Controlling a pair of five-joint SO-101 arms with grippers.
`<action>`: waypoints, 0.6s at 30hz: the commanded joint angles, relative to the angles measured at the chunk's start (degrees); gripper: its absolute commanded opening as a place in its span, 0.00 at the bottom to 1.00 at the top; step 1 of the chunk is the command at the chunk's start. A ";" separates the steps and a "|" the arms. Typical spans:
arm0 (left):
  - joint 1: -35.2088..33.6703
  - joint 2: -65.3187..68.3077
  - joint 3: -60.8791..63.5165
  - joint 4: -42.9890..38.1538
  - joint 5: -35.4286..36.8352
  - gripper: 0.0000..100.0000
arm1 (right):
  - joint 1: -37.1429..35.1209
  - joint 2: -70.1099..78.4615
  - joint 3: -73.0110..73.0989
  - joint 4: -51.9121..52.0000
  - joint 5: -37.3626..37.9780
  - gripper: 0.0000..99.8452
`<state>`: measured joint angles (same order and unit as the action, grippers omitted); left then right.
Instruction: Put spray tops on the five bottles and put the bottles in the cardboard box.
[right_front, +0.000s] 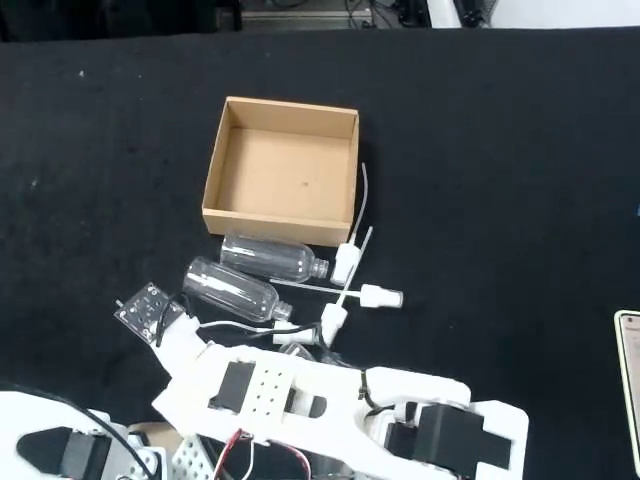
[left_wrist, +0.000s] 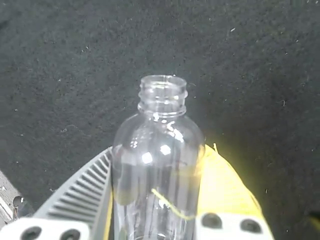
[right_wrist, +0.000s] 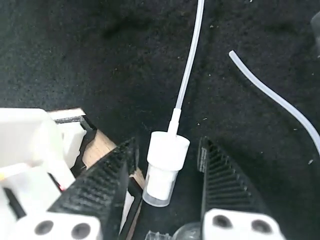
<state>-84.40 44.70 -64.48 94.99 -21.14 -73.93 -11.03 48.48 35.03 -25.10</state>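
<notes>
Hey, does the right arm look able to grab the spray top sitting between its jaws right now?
Probably yes. The spray top lies between the open jaws of the right gripper, with a gap on each side and nothing in the way. Closing should catch it.

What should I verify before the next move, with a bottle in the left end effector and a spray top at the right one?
1. Left end effector shut on bottle: ok.
2. Bottle neck open, no top on it: ok.
3. Spray top lies inside the open right end effector: ok.
4. Spray top gripped: not ok, gaps on both sides.
5. Its tube straight: ok.
6. Cardboard box empty, ready: ok.
</notes>
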 joint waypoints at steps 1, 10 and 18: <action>0.13 -1.05 -5.49 1.23 -0.44 0.09 | -0.97 0.57 -2.33 -0.79 -0.26 0.18; -0.40 -1.14 -5.58 1.32 -0.53 0.09 | -3.16 0.75 -3.82 2.46 -0.18 0.18; -0.48 -1.41 -5.32 1.32 -0.62 0.09 | -1.58 5.49 -1.80 2.02 -0.09 0.18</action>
<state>-84.40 44.70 -66.77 95.96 -21.14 -76.31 -6.73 48.40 36.97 -25.10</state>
